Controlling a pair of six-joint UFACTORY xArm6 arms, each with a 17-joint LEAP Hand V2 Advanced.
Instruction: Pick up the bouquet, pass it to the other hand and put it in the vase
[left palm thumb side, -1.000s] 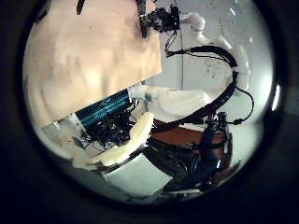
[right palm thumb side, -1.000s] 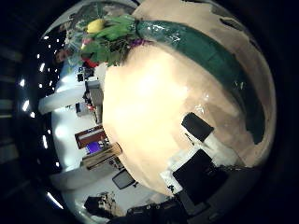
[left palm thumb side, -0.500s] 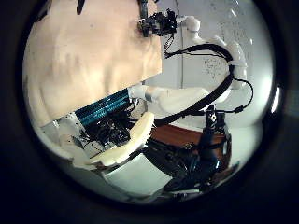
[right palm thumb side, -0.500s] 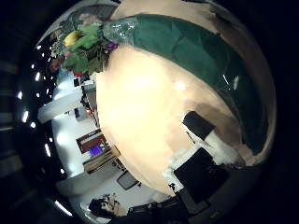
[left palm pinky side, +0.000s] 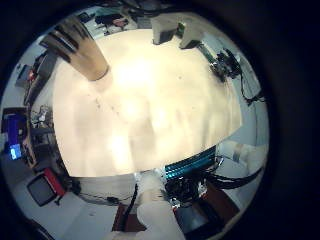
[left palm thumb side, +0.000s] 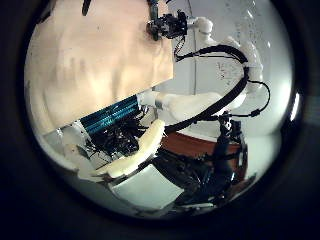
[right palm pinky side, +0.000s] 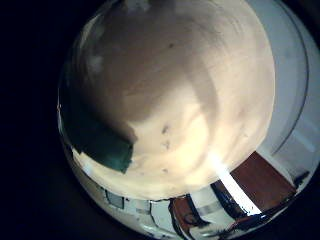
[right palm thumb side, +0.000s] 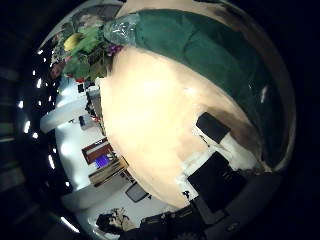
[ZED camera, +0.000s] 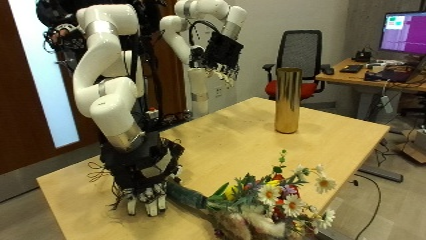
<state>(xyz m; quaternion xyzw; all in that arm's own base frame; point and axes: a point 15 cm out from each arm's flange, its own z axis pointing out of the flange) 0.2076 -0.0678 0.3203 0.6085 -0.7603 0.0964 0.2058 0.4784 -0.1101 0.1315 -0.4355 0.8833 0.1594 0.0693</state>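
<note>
Right hand (ZED camera: 147, 192) hangs low at the near table (ZED camera: 253, 135) edge with fingers loosely spread and empty, just beside the green-wrapped stem end of the bouquet (ZED camera: 273, 200), a light, floppy, crushable bundle best gripped around the wrapped stems, far from the gold vase (ZED camera: 286, 100).

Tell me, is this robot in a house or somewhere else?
Probably an office or lab, not a house. Behind the wooden table there's a black office chair and a desk with a computer screen.
</note>
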